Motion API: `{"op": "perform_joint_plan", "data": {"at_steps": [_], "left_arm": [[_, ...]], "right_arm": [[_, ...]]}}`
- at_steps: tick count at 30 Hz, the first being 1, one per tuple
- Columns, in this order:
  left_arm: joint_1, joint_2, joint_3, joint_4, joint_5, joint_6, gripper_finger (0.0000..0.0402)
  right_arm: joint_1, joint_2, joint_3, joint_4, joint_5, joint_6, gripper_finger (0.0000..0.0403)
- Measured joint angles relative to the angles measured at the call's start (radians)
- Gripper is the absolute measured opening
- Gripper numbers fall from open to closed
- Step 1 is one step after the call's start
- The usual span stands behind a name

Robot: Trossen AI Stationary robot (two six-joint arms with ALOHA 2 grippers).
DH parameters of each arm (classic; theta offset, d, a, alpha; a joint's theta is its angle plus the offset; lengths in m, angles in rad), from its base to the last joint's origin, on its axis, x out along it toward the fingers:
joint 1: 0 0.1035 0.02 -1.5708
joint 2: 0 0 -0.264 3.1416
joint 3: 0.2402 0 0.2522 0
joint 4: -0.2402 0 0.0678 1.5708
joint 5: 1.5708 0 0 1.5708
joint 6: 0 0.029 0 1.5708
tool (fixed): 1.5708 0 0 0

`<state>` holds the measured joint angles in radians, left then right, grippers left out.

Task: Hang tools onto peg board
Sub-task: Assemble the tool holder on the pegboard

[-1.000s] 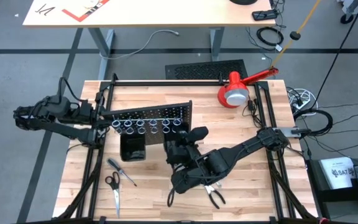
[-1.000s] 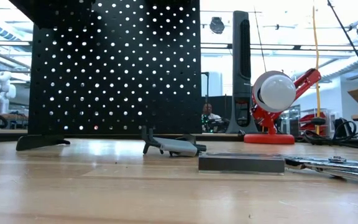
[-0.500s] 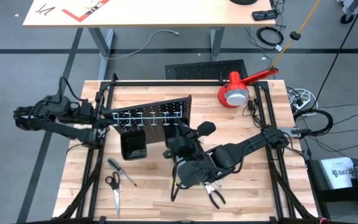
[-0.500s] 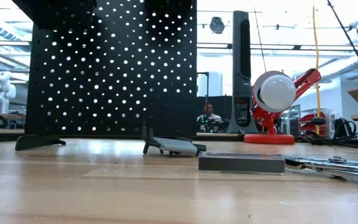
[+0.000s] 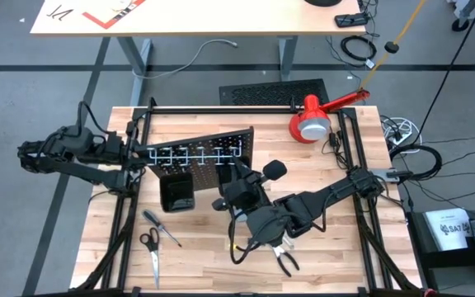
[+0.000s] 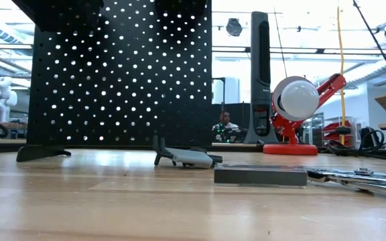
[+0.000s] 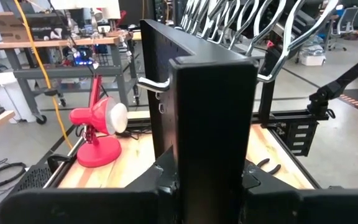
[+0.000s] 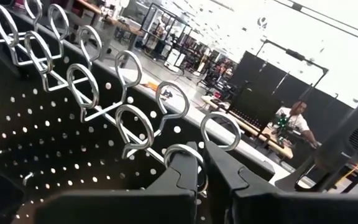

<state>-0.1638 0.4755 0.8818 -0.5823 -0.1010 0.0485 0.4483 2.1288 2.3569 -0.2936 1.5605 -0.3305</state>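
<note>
- Nothing looks hung yet — the peg board (image 5: 200,154) stands upright at centre left of the high view, its silver rings (image 8: 129,127) seemingly bare.
- Left gripper (image 5: 143,154) pinches the board's left edge; right gripper (image 8: 201,171), jaws pressed together, sits among the rings, apparently pinching the end one.
- Still on the desk (image 5: 336,239): scissors (image 5: 151,250) and screwdriver (image 5: 161,227) lower left, pliers (image 5: 285,260) lower centre.
- Red lamp (image 5: 313,120) upper right — clear of the work; the right arm hangs over the pliers.

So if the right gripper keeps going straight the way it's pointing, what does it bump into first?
Probably the other silver rings on the peg board: the right gripper, its fingers shut on the end one, points right at them. How close they are is hard to judge.
</note>
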Motion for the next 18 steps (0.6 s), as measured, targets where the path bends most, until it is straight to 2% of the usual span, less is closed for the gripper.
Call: {"op": "perform_joint_plan", "data": {"at_steps": [18], "left_arm": [[0.001, 0.0, 0.0, -0.002, 0.037, 0.011, 0.0063]], "right_arm": [[-0.03, 0.0, 0.0, 0.035, 0.012, -0.094, 0.0003]]}}
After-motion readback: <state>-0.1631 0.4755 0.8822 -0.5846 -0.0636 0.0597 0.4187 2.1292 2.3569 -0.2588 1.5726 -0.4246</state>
